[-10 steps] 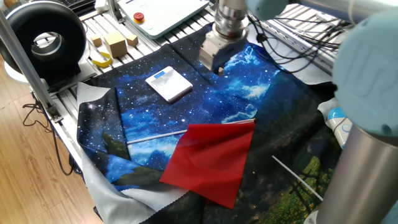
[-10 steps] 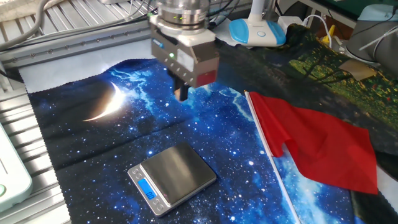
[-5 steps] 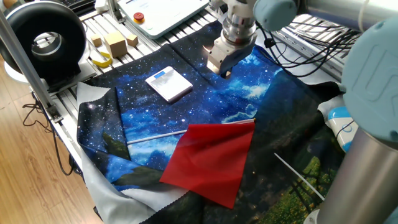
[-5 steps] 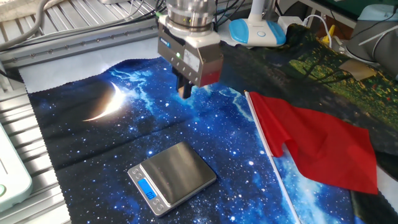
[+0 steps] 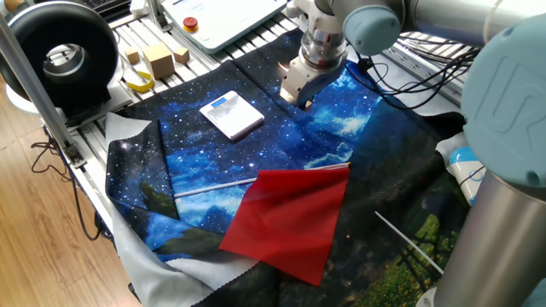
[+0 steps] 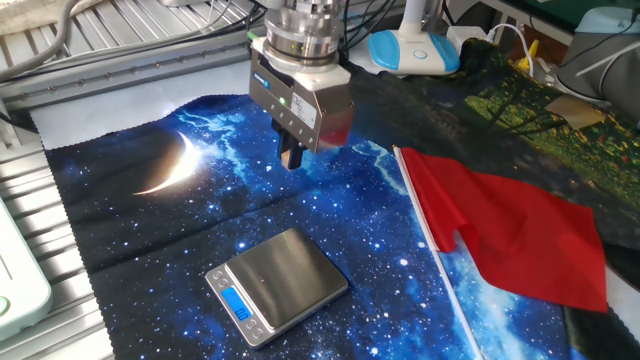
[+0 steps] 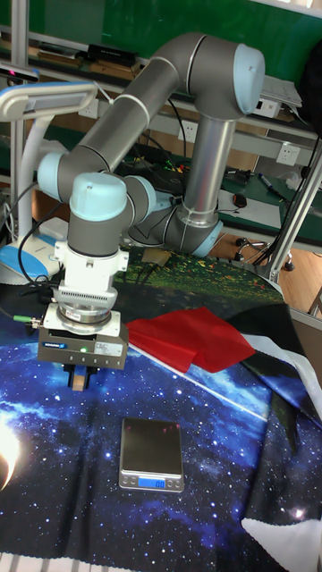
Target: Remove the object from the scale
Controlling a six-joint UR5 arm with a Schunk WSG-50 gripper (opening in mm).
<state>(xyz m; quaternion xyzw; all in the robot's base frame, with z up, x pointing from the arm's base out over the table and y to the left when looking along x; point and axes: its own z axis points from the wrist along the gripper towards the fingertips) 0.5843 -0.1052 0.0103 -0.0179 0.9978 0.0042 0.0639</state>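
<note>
Mostly hidden between narrow fingers, the object (image 7: 81,379) sits pinched in the gripper (image 7: 81,381), apart from the bare scale (image 7: 152,454).

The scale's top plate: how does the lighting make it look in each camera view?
One fixed view: the scale looks bright white, glare washing out its plate. The other fixed view: it reads dull grey metal. Tall fixed view: the plate is dark grey, its blue display sharp.

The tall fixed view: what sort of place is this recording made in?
Most likely a robotics lab or workshop bench. A large industrial arm stands over a table draped in starry cloth, with a small scale as a prop, and cables and wall sockets behind.
</note>
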